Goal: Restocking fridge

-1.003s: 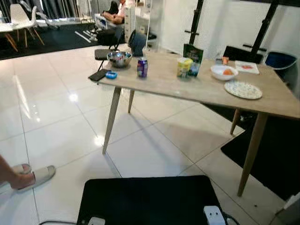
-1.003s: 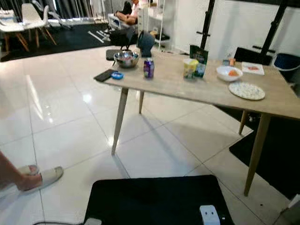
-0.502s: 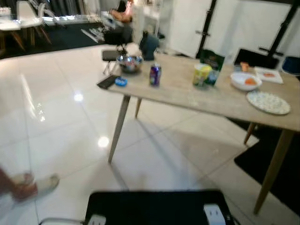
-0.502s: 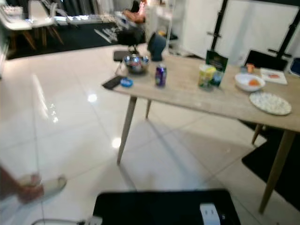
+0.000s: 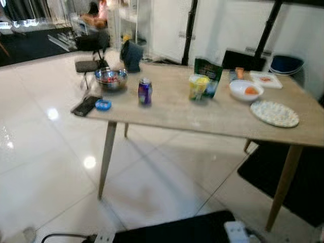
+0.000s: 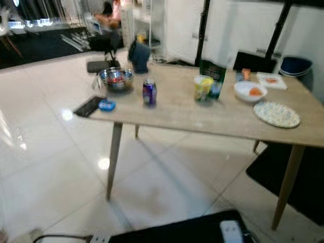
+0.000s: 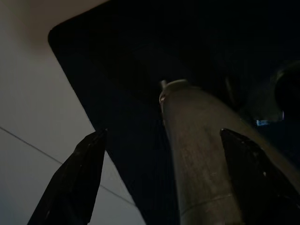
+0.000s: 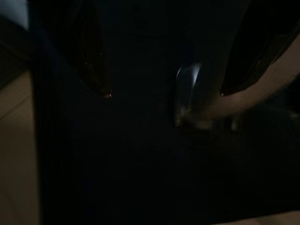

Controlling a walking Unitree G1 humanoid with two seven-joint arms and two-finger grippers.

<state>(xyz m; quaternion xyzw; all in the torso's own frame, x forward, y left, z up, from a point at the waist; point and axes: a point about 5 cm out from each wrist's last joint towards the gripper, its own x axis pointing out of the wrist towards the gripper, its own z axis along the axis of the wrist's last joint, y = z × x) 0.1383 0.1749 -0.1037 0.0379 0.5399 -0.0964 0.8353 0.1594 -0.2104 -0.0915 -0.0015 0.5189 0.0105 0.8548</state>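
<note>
no label is readable on the can (image 5: 145,91) or green box (image 5: 208,74) mid-table (image 5: 177,109). a phone (image 5: 85,106) lies at the left corner beside a steel bowl (image 5: 111,79). left gripper (image 7: 161,176) and right gripper (image 8: 164,91) both hang released.

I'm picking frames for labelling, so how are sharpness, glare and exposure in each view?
Left and right eye views: softly motion-blurred, labels on the purple can and green packet unreadable, bright glare spots on the floor tiles. Left wrist view: dim, though the left gripper fingers read clearly. Right wrist view: nearly black, the right gripper barely outlined.
</note>
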